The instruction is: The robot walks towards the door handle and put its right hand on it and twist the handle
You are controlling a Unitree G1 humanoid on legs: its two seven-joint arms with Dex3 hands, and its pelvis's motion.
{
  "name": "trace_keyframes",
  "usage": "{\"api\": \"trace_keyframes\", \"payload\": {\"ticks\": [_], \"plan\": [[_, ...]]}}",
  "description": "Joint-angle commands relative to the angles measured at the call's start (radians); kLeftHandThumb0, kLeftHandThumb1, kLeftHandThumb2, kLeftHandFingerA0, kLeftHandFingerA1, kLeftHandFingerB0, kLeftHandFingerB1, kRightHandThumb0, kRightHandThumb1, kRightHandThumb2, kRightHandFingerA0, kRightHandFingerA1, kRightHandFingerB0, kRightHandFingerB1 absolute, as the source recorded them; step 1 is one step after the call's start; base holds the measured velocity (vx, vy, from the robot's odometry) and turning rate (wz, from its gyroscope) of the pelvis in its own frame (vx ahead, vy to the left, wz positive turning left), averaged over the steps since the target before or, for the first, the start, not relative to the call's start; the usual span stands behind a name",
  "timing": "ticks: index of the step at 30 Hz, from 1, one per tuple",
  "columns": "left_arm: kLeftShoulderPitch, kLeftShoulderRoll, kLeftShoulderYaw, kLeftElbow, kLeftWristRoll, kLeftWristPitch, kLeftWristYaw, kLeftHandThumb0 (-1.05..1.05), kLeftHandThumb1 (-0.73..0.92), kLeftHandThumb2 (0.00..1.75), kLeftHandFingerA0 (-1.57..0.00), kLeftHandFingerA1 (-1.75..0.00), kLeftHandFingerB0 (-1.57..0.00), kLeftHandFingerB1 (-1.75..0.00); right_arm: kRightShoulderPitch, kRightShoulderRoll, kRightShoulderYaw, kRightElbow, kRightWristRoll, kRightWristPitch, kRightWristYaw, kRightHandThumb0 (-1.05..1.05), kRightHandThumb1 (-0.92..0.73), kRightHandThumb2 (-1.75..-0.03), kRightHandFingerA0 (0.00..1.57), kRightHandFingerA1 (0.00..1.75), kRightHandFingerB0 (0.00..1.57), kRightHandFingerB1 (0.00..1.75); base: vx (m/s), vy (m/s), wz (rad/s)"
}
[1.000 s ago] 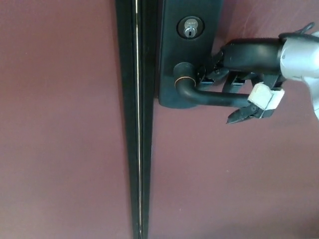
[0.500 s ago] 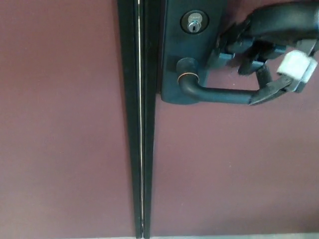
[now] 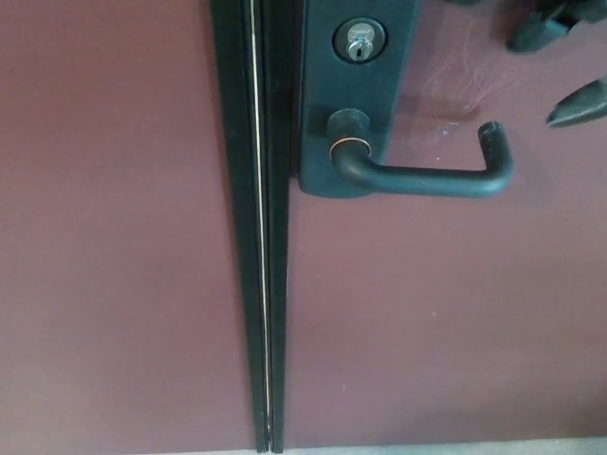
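Only 2 dark fingertips [image 3: 577, 104] of the right hand [image 3: 555, 38] show, at about 2 o'clock in the head view, cut by the top and right edges. They touch nothing and sit apart from the lever; whether the hand is spread or curled I cannot tell from so little. Left hand not in view.

Door handle [image 3: 422, 178]: dark lever, lying level, hub at about 12 o'clock of centre, bar running toward 3 o'clock with its upturned end just below and left of the fingertips. Nothing grips it. Keyhole [image 3: 358, 42] sits at 12 o'clock of the hub on the same dark plate [image 3: 375, 104]. Black door edge strip [image 3: 258, 227] runs from 12 to 6 o'clock to the left. Maroon door [image 3: 427, 332] fills the rest.

Progress, as judged: approach done, robot close. Handle looks unturned now; the right hand has been on it, has let go and is moving away.
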Motion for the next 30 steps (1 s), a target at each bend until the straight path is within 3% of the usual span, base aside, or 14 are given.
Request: {"api": "trace_keyframes", "payload": {"ticks": [1, 7, 8, 12, 15, 18, 19, 22, 23, 25, 30], "plan": [[0.009, 0.007, 0.002, 0.005, 0.011, -0.002, -0.019, -0.33, 0.57, 0.57, -0.71, -0.52, -0.69, -0.67, 0.046, -0.099, -0.133, -0.098, 0.092, 0.04, 0.02, -0.35, -0.19, -0.84, 0.01, 0.48, 0.0, 0.45, 0.0, 0.0, 0.0], [0.004, 0.003, 0.006, 0.008, 0.015, -0.001, -0.014, -0.33, 0.57, 0.57, -0.73, -0.54, -0.7, -0.67, 0.277, -0.223, -0.445, -0.274, 0.236, 0.05, 0.098, -0.35, -0.18, -0.84, 0.01, 0.48, 0.0, 0.45, 0.0, 0.0, 0.0], [0.006, 0.002, 0.007, 0.007, 0.015, -0.003, -0.015, -0.33, 0.57, 0.57, -0.73, -0.55, -0.7, -0.68, 0.356, -0.224, -0.531, -0.318, 0.253, 0.052, 0.116, -0.73, -0.5, -0.56, 0.18, 0.31, 0.2, 0.28, 0.0, 0.0, 0.0], [0.009, -0.002, 0.009, 0.006, 0.015, -0.004, -0.012, -0.33, 0.57, 0.57, -0.74, -0.56, -0.7, -0.68, 0.613, -0.17, -0.771, -0.453, 0.277, 0.043, 0.174, -0.69, -0.49, -0.56, 0.19, 0.31, 0.21, 0.28, 0.0, 0.0, 0.0], [0.007, 0.003, 0.011, 0.006, 0.014, 0.001, -0.017, -0.32, 0.57, 0.57, -0.75, -0.56, -0.69, -0.67, 0.855, -0.059, -0.972, -0.513, 0.276, -0.049, 0.224, -0.68, -0.48, -0.56, 0.2, 0.32, 0.22, 0.29, 0.0, 0.0, 0.0], [0.008, 0.002, 0.015, 0.008, 0.011, 0.002, -0.02, -0.32, 0.57, 0.57, -0.75, -0.55, -0.69, -0.67, 0.985, 0.031, -1.089, -0.532, 0.304, -0.099, 0.219, -0.67, -0.49, -0.56, 0.22, 0.33, 0.22, 0.28, 0.0, 0.0, 0.0], [0.006, 0.0, 0.015, 0.009, 0.011, 0.004, -0.019, -0.32, 0.57, 0.57, -0.74, -0.55, -0.68, -0.66, 1.06, 0.11, -1.156, -0.547, 0.311, -0.13, 0.198, -0.32, -0.21, -0.85, 0.08, 0.51, 0.06, 0.48, 0.0, 0.0, 0.0], [0.005, -0.004, 0.013, 0.01, 0.013, 0.002, -0.02, -0.33, 0.57, 0.57, -0.74, -0.55, -0.68, -0.66, 1.173, 0.236, -1.228, -0.566, 0.339, -0.188, 0.145, -0.32, -0.22, -0.85, 0.08, 0.51, 0.06, 0.48, 0.0, 0.0, 0.0], [0.006, -0.004, 0.014, 0.009, 0.012, 0.002, -0.02, -0.33, 0.57, 0.57, -0.74, -0.54, -0.68, -0.66, 1.212, 0.272, -1.235, -0.567, 0.346, -0.207, 0.128, -0.65, -0.5, -0.56, 0.24, 0.35, 0.21, 0.28, 0.0, 0.0, 0.0], [0.006, -0.006, 0.01, 0.008, 0.016, -0.005, -0.013, -0.33, 0.57, 0.57, -0.74, -0.54, -0.68, -0.66, 1.33, 0.383, -1.207, -0.554, 0.323, -0.282, 0.069, -0.66, -0.51, -0.56, 0.24, 0.35, 0.2, 0.28, 0.0, 0.0, 0.0], [-0.002, -0.004, 0.008, 0.008, 0.02, -0.002, -0.007, -0.31, 0.57, 0.57, -0.75, -0.55, -0.68, -0.66, 1.475, 0.499, -1.017, -0.426, 0.213, -0.366, -0.079, -0.64, -0.52, -0.56, 0.23, 0.34, 0.19, 0.28, 0.0, 0.0, 0.0]]}}
